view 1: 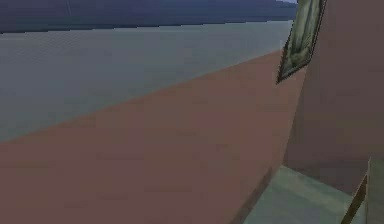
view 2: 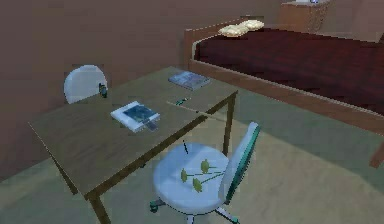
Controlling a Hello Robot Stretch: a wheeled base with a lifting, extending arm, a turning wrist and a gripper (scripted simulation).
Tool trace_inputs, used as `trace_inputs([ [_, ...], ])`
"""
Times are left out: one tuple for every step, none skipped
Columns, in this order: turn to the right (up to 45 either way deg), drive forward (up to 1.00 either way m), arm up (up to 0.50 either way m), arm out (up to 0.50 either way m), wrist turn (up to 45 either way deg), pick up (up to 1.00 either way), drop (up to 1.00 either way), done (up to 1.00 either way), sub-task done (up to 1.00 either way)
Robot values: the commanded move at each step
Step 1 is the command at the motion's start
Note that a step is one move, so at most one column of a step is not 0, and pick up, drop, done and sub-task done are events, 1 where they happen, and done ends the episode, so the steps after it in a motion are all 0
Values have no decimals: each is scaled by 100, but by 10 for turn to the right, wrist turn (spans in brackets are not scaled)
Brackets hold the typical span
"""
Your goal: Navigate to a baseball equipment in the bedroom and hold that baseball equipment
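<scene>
A brown wooden counter (view 2: 80, 140) bearing two flat books (view 2: 135, 115) stands between two white swivel chairs (view 2: 200, 178) near a dark red bed (view 2: 300, 60); the jaws' state and the baseball equipment's whereabouts cannot be told.

The bed (view 2: 300, 65) ran off the arm side view's right edge; a white chair (view 2: 84, 82) stood half hidden behind the desk (view 2: 90, 135)

We cannot pick out baseball equipment with certainty. A small dark object (view 2: 103, 90) sits at the worktop's (view 2: 80, 140) far edge, too small to identify.
</scene>
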Motion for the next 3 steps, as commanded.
trace_inputs([
  [-90,0,0,0,0,0,0,0,0],
  [450,0,0,0,0,0,0,0,0],
  [210,0,0,0,0,0,0,0,0],
])
